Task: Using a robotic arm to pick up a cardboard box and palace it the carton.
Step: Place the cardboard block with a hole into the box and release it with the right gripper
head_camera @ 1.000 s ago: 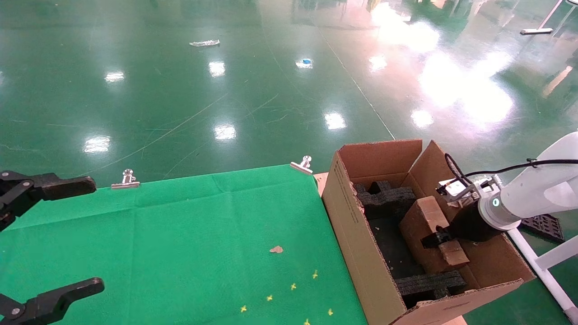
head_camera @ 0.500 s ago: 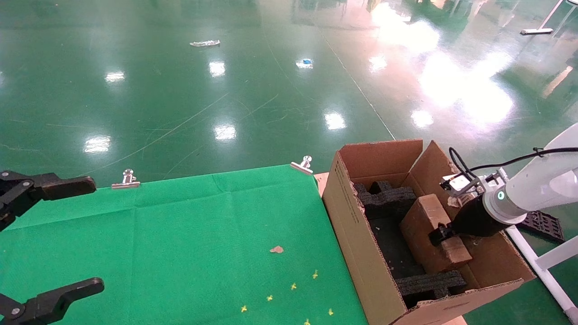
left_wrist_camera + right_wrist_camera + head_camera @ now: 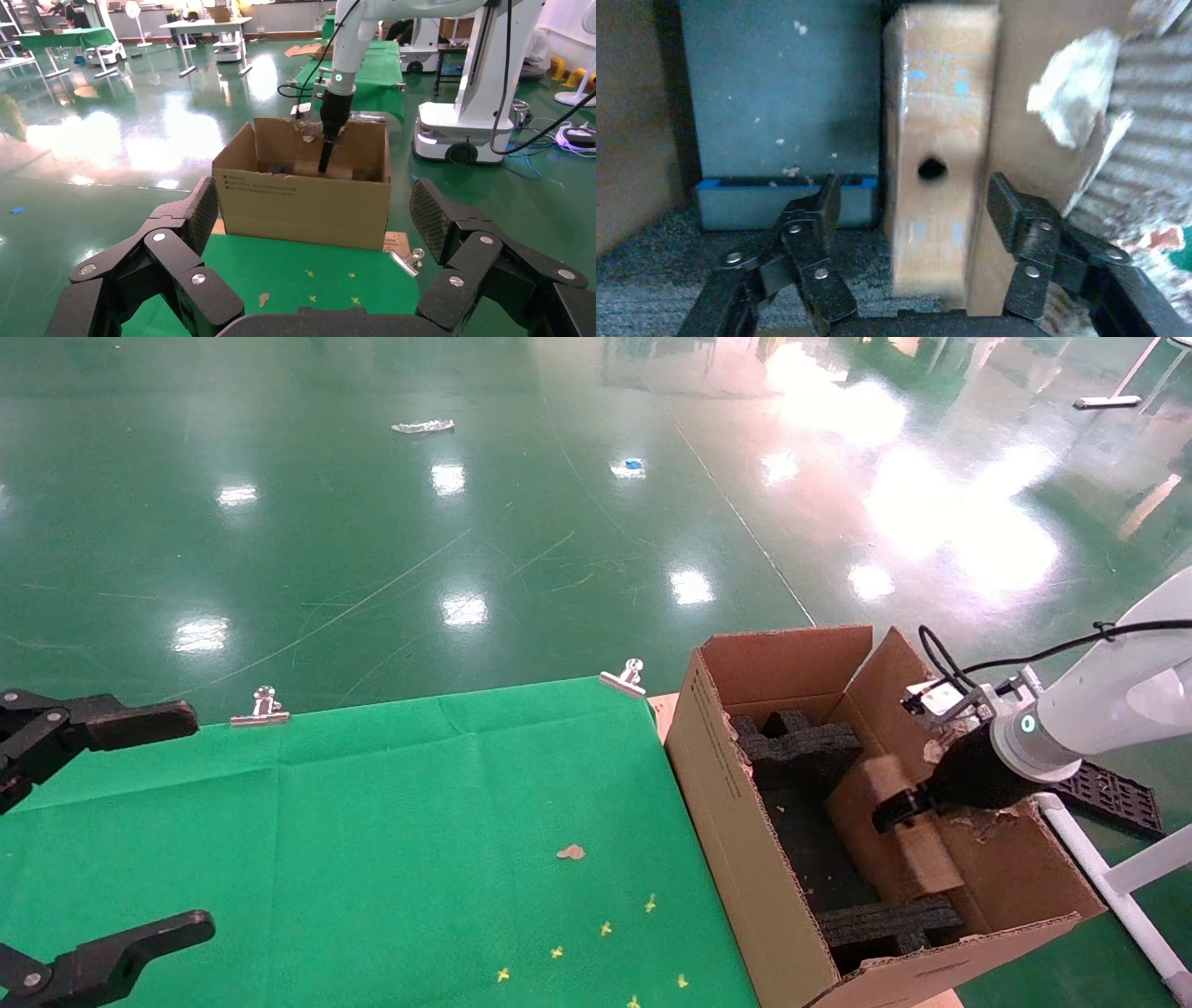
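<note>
Since the cardboard box is still dropping on edge into the carton, along its right-hand wall between the 2 black foam inserts, the step in hand looks like the release and withdrawal. The right gripper on the white robotic arm sits above the box, and in the right wrist view its jaws are spread, 1 finger on each side of the narrow face with the round hole, neither appearing to touch it. To finish well, the arm should rise straight up with the jaws kept apart, so no finger drags the box out of its slot. It should also stay off the torn flap beside the wrist, which could snag. The left gripper is parked over the green cloth, jaws wide apart.
</note>
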`<state>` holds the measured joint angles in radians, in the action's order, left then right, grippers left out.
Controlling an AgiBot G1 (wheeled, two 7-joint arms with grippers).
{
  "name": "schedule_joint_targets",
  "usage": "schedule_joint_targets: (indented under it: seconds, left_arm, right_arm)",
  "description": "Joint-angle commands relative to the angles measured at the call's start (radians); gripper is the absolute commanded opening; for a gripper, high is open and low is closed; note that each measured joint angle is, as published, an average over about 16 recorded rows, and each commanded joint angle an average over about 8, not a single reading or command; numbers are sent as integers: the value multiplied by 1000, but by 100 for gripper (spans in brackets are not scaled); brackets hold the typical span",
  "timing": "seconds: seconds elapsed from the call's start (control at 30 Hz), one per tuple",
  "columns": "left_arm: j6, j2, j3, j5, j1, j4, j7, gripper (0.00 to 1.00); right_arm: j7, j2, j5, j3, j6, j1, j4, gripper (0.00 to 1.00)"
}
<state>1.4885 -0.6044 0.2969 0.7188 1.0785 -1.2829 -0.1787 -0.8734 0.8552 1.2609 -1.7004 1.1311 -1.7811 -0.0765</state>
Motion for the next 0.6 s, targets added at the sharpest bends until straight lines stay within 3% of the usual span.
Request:
schedule_joint_targets:
  seconds: [0.03, 0.2, 0.6]
  left_arm:
    - [0, 0, 0, 0, 0, 0, 0, 100]
    - [0, 0, 0, 0, 0, 0, 0, 100]
    - [0, 0, 1, -1, 0, 0, 1, 100]
  right_arm:
    - [3, 3, 0, 0, 3, -3, 3, 100]
    - [44, -6, -14, 13, 20, -86, -9, 100]
    - [193, -94, -52, 63, 83, -441, -148, 100]
